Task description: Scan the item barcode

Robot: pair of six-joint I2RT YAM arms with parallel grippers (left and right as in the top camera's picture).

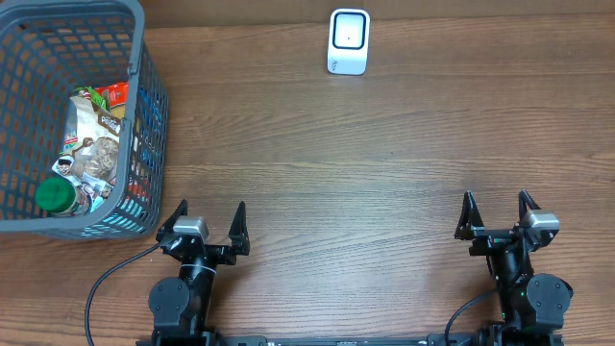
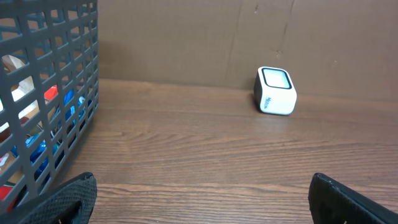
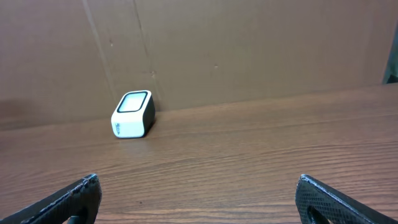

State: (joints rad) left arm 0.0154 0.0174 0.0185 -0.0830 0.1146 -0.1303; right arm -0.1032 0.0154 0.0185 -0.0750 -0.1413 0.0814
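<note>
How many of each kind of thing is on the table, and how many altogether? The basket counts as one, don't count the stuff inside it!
Grey basket: 1
White scanner: 1
Total: 2

We see a grey basket on the left of the wooden table, with red and blue packets behind its mesh. A small white scanner sits far back by the cardboard wall. Our left gripper is spread wide, holding nothing.
</note>
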